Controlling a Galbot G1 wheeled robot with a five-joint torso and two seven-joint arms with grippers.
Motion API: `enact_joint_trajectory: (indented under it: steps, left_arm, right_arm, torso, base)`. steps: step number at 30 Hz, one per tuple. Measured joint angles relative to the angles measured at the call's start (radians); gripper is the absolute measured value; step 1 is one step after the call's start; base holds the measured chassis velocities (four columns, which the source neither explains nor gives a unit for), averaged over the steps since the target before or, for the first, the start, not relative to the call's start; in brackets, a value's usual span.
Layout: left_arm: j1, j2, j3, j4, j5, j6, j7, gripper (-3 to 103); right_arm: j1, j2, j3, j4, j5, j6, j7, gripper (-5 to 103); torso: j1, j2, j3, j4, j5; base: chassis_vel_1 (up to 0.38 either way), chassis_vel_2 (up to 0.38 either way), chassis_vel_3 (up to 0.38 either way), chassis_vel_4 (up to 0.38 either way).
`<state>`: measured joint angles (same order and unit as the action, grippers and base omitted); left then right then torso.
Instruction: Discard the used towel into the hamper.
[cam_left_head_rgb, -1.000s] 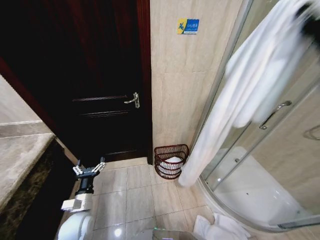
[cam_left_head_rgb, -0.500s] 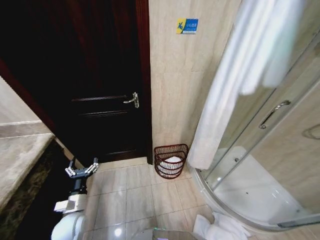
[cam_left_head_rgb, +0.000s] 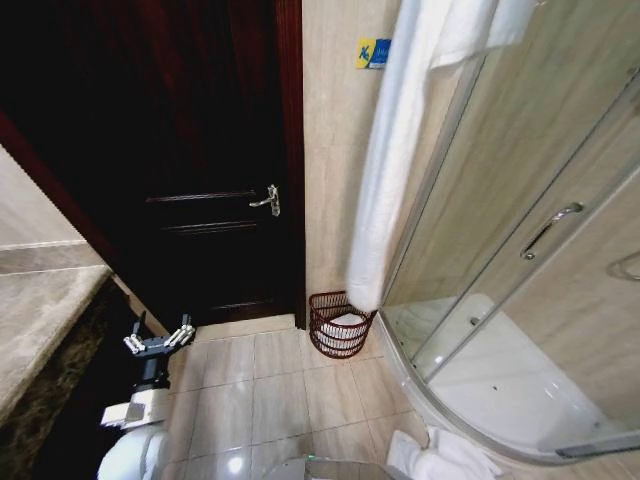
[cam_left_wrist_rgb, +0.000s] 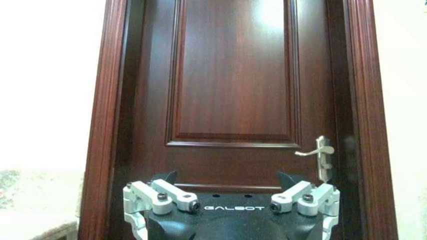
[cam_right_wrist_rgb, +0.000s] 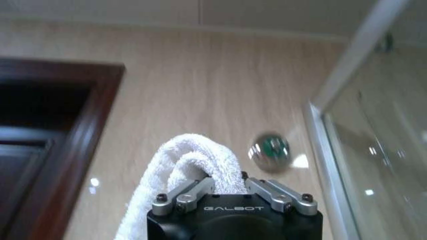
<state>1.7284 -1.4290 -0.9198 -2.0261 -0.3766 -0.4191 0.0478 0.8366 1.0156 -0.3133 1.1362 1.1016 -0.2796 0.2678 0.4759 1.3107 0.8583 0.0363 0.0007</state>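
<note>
A long white towel (cam_left_head_rgb: 395, 150) hangs from the top of the head view down the tiled wall. Its lower end sits just above the hamper (cam_left_head_rgb: 341, 324), a small reddish-brown wire basket on the floor in the corner beside the door, with something white inside. In the right wrist view my right gripper (cam_right_wrist_rgb: 230, 189) is shut on a fold of the towel (cam_right_wrist_rgb: 197, 160), high up near the wall. My left gripper (cam_left_head_rgb: 157, 340) is held low at the left, open and with nothing in it, and it faces the door in the left wrist view (cam_left_wrist_rgb: 228, 181).
A dark wooden door (cam_left_head_rgb: 200, 150) with a metal handle (cam_left_head_rgb: 266, 200) stands left of the hamper. The curved glass shower enclosure (cam_left_head_rgb: 520, 230) fills the right side. A white cloth (cam_left_head_rgb: 440, 455) lies on the floor tiles by its base. A stone counter (cam_left_head_rgb: 40, 320) runs along the left.
The towel has swung left across the view, from in front of the shower glass to above the hamper. My left gripper has drifted a little to the left.
</note>
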Motion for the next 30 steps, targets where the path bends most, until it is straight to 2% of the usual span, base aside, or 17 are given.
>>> enact_joint_trajectory:
  steps: [4,11,17,30]
  left_arm:
    - [0.003,0.004,-0.007,0.01,-0.004,-0.007,0.0,100]
    - [-0.003,0.015,-0.002,0.014,-0.003,-0.007,0.004,100]
    - [-0.02,0.032,0.002,0.006,-0.001,0.015,0.007,100]
    - [-0.039,0.04,0.011,0.02,0.0,0.026,0.007,100]
  right_arm:
    - [-0.041,0.007,0.005,-0.005,-0.013,0.022,-0.001,8]
    - [-0.116,0.064,0.018,-0.003,-0.051,0.045,0.027,8]
    - [-0.166,0.086,0.032,0.008,-0.103,0.057,0.022,8]
    - [-0.326,0.024,0.071,0.108,-0.119,0.061,0.018,8]
  torso:
    - [0.0,0.0,0.0,-0.0003,-0.0002]
    - [0.0,0.0,0.0,0.0006,-0.0013]
    - [0.0,0.0,0.0,0.0004,-0.0009]
    - [0.0,0.0,0.0,0.0002,-0.0009]
  base:
    - [0.0,0.0,0.0,0.0]
    - [0.0,0.0,0.0,0.0]
    - [0.0,0.0,0.0,0.0]
    - [0.0,0.0,0.0,0.0]
